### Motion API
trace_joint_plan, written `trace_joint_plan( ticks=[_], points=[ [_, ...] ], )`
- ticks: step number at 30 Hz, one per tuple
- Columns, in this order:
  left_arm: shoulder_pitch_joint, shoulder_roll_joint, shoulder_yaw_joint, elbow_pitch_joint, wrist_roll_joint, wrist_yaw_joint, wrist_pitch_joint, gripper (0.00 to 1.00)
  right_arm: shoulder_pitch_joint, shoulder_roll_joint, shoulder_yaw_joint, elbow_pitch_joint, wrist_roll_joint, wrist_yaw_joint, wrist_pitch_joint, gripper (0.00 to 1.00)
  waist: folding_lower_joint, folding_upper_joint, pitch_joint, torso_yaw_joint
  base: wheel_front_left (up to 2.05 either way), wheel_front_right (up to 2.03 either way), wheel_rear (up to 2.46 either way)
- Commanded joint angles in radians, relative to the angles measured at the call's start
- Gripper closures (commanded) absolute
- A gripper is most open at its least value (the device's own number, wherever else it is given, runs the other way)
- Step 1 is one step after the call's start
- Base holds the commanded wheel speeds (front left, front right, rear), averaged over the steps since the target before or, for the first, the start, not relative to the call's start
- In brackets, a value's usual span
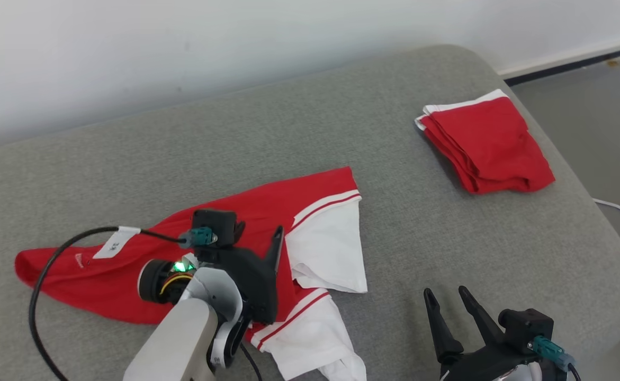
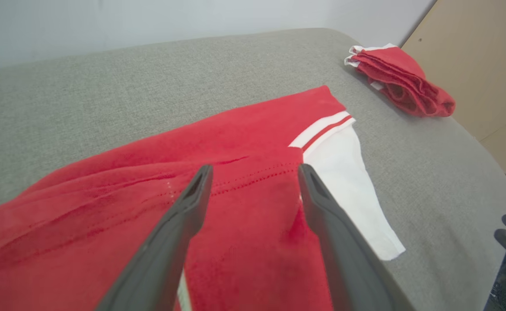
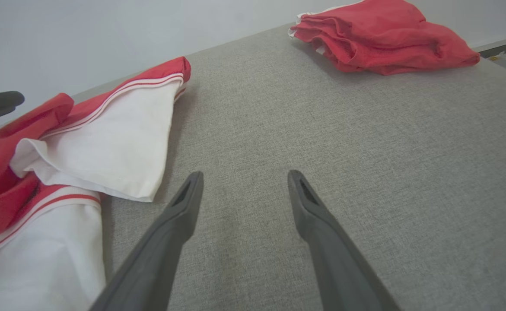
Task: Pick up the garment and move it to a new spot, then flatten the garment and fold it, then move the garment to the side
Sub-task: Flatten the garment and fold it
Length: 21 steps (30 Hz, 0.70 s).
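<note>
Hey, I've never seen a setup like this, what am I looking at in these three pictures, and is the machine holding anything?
It is a two-armed robot working over a grey padded surface. One picture comes from a camera on its head, looking down; the other two come from cameras on its wrists, looking along each gripper's two dark fingers. A red shirt with white sleeves lies crumpled on the surface, and a folded red garment sits at the far right. The left gripper hangs open above the shirt's red cloth. The right gripper is open over bare surface beside the sleeves. Nothing is held.
</note>
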Motion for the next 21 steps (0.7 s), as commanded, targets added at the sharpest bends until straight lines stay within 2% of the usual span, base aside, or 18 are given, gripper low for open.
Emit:
trace_joint_plan(
  ticks=[1,6,7,8,9,13,18,21],
  points=[
    [-0.018,0.011,-0.001,0.018,0.012,0.015,0.01,0.0,-0.011,0.007,0.006,0.004,0.003,-0.002,-0.009,0.0,0.0,0.0,0.029,-0.037,0.0,0.0,0.0],
    [-0.05,0.016,-0.025,0.084,0.034,0.03,0.064,0.0,-0.027,0.009,0.014,0.023,0.011,-0.002,-0.021,0.0,0.0,0.0,0.034,-0.049,0.0,0.0,0.0],
    [-0.054,0.019,-0.029,0.095,0.037,0.027,0.073,0.29,-0.025,0.009,0.016,0.027,0.012,-0.002,-0.024,0.0,0.0,0.0,0.035,-0.051,0.0,0.0,0.0],
    [-0.059,0.018,-0.029,0.098,0.033,0.022,0.071,0.71,-0.026,0.01,0.017,0.031,0.013,-0.002,-0.027,0.0,0.0,0.0,0.036,-0.052,0.0,0.0,0.0],
    [-0.064,0.016,-0.031,0.099,0.029,0.018,0.066,1.0,-0.029,0.01,0.017,0.032,0.014,-0.002,-0.028,0.0,0.0,0.0,0.036,-0.052,0.0,0.0,0.0],
    [-0.076,0.013,-0.029,0.091,0.027,0.002,0.015,1.0,-0.034,0.011,0.011,0.039,0.016,-0.002,-0.033,0.0,0.0,0.0,0.036,-0.045,0.0,0.0,0.0],
    [-0.134,-0.006,-0.004,0.048,0.013,-0.02,-0.108,1.0,-0.042,0.008,0.015,0.052,0.016,-0.002,-0.037,0.0,0.0,0.0,0.024,-0.014,0.0,0.0,0.0],
    [-0.144,-0.006,-0.021,0.057,0.023,-0.019,-0.092,1.0,-0.039,0.007,0.015,0.054,0.014,-0.002,-0.035,0.0,0.0,0.0,0.013,0.002,0.0,0.0,0.0]
  ],
)
